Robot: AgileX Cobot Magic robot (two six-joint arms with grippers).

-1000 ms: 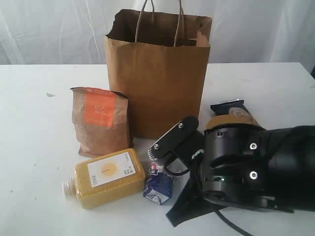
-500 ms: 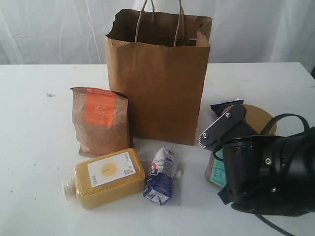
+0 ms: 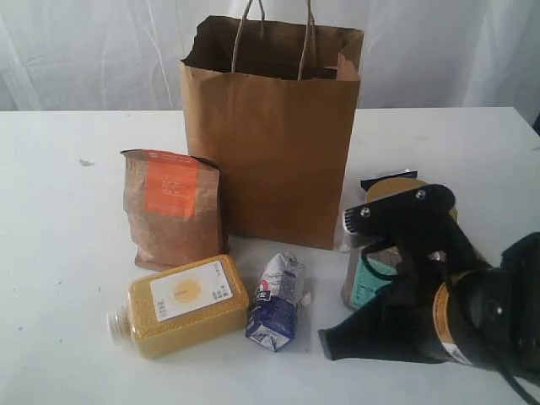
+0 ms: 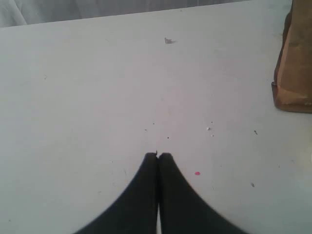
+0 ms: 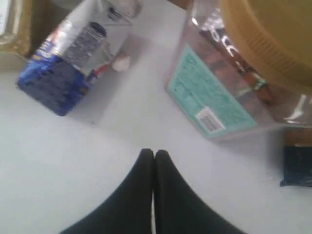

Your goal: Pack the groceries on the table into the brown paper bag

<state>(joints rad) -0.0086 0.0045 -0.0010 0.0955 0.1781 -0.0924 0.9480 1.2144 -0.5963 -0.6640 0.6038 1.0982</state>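
Paper bag (image 3: 270, 135) stood toward far edge of tabletop (image 3: 67, 253); pouch (image 3: 171, 211), grain bottle (image 3: 181, 304), carton (image 3: 276, 302) sat nearer the front edge, jar (image 3: 367, 278) front-right, half hidden by R arm (image 3: 472, 321). R hand (image 5: 154, 156), pinched tight & empty, had risen before the jar since 0.5 s ago; L hand (image 4: 158, 157) likewise pinched, seen only in wrist view.

The brown paper bag (image 3: 270, 135) stands upright and open at the rear centre of the white tabletop (image 3: 59, 253), with the brown pouch (image 3: 173, 211), orange label forward, upright just beside its left front corner. In front of the pouch the yellow grain bottle (image 3: 181, 305) lies on its side, cap to the left, and the blue-white carton (image 3: 277, 302) lies just beside it. The yellow-lidded clear jar (image 3: 365, 283) stands right of the bag, partly hidden, and the dark end of the spaghetti packet (image 3: 386, 179) shows behind its lid.
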